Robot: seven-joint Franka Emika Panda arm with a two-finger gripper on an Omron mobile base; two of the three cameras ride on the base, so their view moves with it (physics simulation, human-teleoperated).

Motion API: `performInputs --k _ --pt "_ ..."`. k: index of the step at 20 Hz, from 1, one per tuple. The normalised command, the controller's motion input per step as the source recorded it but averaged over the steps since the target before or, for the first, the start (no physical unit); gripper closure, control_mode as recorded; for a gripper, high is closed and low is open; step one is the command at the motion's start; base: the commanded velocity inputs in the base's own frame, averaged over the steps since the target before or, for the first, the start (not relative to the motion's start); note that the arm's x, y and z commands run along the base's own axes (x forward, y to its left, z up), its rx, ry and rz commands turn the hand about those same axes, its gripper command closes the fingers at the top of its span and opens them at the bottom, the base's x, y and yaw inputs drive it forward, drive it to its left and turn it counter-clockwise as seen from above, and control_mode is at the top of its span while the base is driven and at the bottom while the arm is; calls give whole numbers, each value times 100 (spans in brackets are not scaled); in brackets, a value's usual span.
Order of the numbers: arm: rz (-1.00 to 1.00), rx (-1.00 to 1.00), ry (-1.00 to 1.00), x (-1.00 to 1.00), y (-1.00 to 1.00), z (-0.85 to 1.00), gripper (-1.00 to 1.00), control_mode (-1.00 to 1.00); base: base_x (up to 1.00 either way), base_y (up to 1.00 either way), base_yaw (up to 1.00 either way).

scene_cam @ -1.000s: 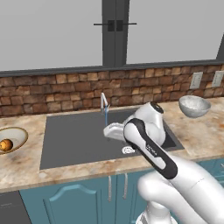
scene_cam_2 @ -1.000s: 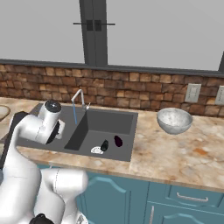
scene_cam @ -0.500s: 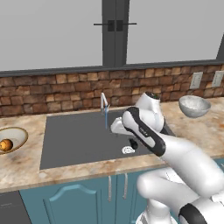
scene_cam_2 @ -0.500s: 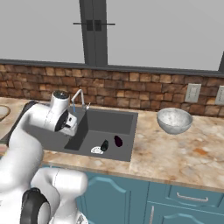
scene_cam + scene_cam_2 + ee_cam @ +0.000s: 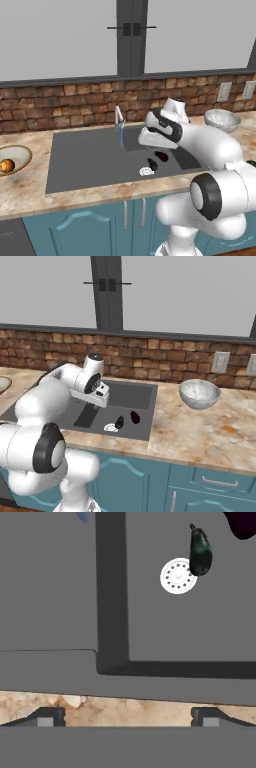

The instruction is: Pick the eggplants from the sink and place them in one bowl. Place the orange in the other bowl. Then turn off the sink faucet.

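Hand view: gripper (image 5: 127,719) spread wide and empty, tips low in the picture over the sink's near wall and the speckled counter edge (image 5: 100,708). Ahead and to the right on the sink (image 5: 60,587) floor, one eggplant (image 5: 200,551) lying just beside the white drain (image 5: 178,575), touching or overlapping its rim, long axis running roughly away from the tips, stem end farthest. Second eggplant (image 5: 243,523) cut off at the top right corner, farther still. Right base view: both eggplants (image 5: 119,422) on the basin floor near the drain (image 5: 110,427), close together but apart, the hand above the basin's left part, pointing down. Left base view: arm bent forward over the sink, wrist just right of the sink faucet (image 5: 119,118) with its blue stream running; orange (image 5: 5,165) already sitting in the tan-rimmed bowl (image 5: 22,152) far left on the counter; speckled bowl (image 5: 222,120) on the counter to the right, nothing visible inside. Likely needed next: a reach onward and rightward toward the drain-side eggplant, jaws set across its narrow width.
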Motion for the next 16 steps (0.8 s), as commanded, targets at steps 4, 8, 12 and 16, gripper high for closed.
performInputs --k 4,8,12,16 --pt "0 -2 1 32 -40 -48 -100 -100 0 0 0" --pt "0 -5 0 46 -33 -44 -100 -100 0 0 0" --pt "2 -5 0 50 -30 -42 -100 -100 0 0 0" --pt "6 -3 1 61 -27 -40 -100 -100 0 0 0"
